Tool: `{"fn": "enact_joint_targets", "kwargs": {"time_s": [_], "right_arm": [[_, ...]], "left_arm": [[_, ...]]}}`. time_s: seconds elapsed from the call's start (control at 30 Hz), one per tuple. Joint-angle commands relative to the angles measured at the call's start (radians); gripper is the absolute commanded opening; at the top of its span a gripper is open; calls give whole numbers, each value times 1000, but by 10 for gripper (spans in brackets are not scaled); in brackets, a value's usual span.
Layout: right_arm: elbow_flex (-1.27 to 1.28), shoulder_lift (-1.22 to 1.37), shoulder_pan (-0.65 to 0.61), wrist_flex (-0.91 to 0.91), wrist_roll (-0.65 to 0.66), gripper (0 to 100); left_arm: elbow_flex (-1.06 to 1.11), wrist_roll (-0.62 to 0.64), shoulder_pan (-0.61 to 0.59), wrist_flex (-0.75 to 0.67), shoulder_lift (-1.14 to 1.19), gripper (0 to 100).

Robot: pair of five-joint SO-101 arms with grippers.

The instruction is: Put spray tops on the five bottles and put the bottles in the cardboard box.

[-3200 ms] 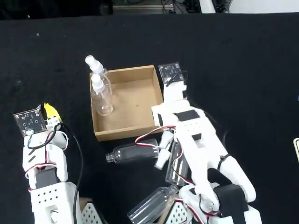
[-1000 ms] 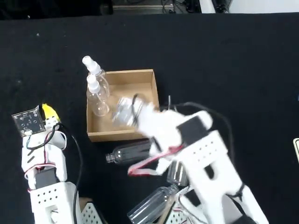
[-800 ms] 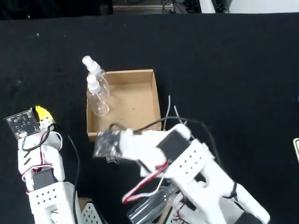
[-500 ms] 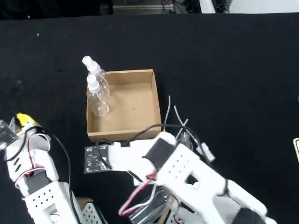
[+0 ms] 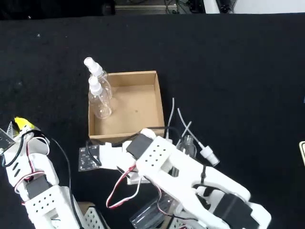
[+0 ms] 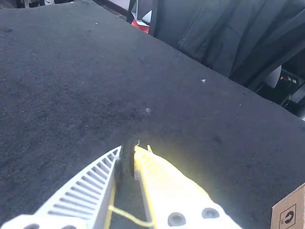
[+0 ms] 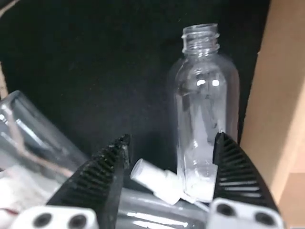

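Observation:
The cardboard box (image 5: 143, 81) holds two clear bottles with white spray tops (image 5: 97, 90) standing at its far left corner. My right arm (image 5: 157, 157) stretches along the box's near wall. Its gripper (image 7: 171, 140) is open just above a topless clear bottle (image 7: 205, 109) that lies beside the box wall (image 7: 271, 95). A white spray top (image 7: 157, 179) lies between the fingers at the bottle's base. Another topless bottle (image 5: 189, 144) sits just right of the arm. My left gripper (image 6: 128, 153) is shut on nothing, over bare cloth left of the box (image 6: 290, 214).
Loose spray tops with long tubes (image 5: 207, 155) lie to the right of the box. One more clear bottle (image 5: 147, 217) lies under my right arm at the near edge. Black cloth (image 5: 238, 71) covers the table, bare at the far side and right.
My right arm has swung from over the box down to its near left side, above the lying bottle. The left arm has shifted to the left. Spray tops right of the box now show.

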Motion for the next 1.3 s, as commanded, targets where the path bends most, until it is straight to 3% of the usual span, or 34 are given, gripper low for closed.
{"fn": "enact_joint_targets", "kwargs": {"time_s": [0.0, 0.33, 0.7, 0.93, 1.27], "right_arm": [[-53, 30, -11, -74, 2, 254], [91, 36, -9, -232, -51, 254], [99, 42, -9, -164, -117, 257], [36, 44, -14, -144, -236, 404], [-27, 45, -15, -129, -290, 371]], "left_arm": [[16, 9, -8, -11, -2, 30], [16, 9, -8, -12, -2, 30], [16, 8, -7, -12, -2, 30], [16, 8, -7, -12, -2, 30], [16, 8, -7, -12, -2, 30]]}}
